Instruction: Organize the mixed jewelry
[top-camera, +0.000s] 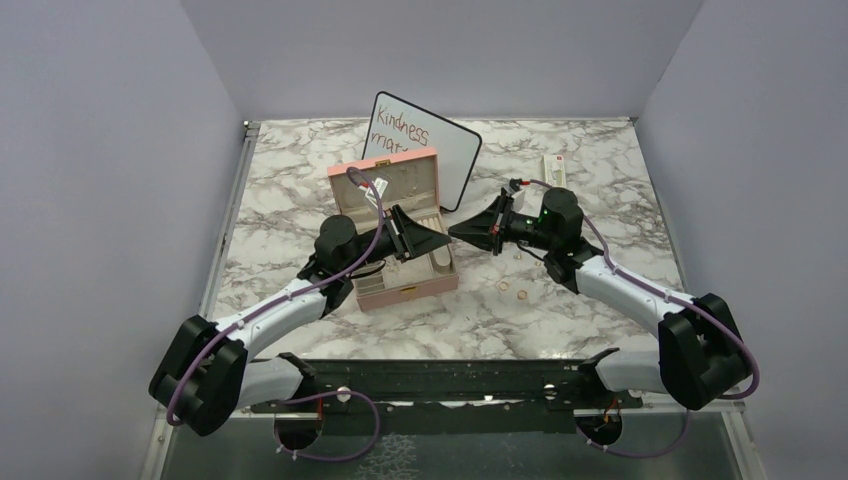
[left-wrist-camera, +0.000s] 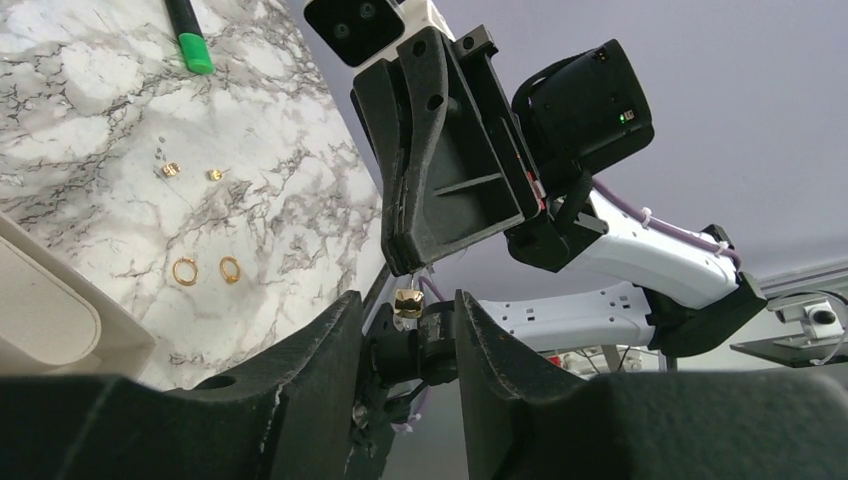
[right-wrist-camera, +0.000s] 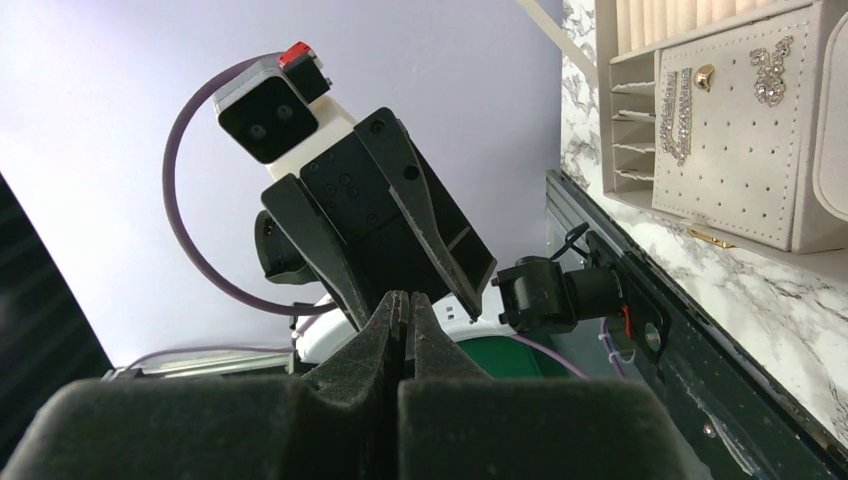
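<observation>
in the lower middle of the left wrist view the left fingers (left-wrist-camera: 320, 340) stand moderately apart with a small gold piece between their tips. facing them tip to tip, the right fingers (right-wrist-camera: 385, 330) are pressed tight together, and that gold piece (left-wrist-camera: 407, 303) sits pinched at their tip, up off the tabletop (top-camera: 620, 200). in the top view both pairs of fingers meet near the centre of the frame, just right of the pink box (top-camera: 405, 285), whose lid stands open. right of the box, below the right arm's wrist, two gold rings (left-wrist-camera: 185, 271) lie side by side on the marble, and a little further up two smaller gold bits (left-wrist-camera: 170, 170) lie near each other. sparkly earrings (right-wrist-camera: 680, 110) are pinned to the perforated panel in the box's base. behind the box a whiteboard (top-camera: 440, 160) leans, and a small packet (top-camera: 553, 165) lies at the upper right.
</observation>
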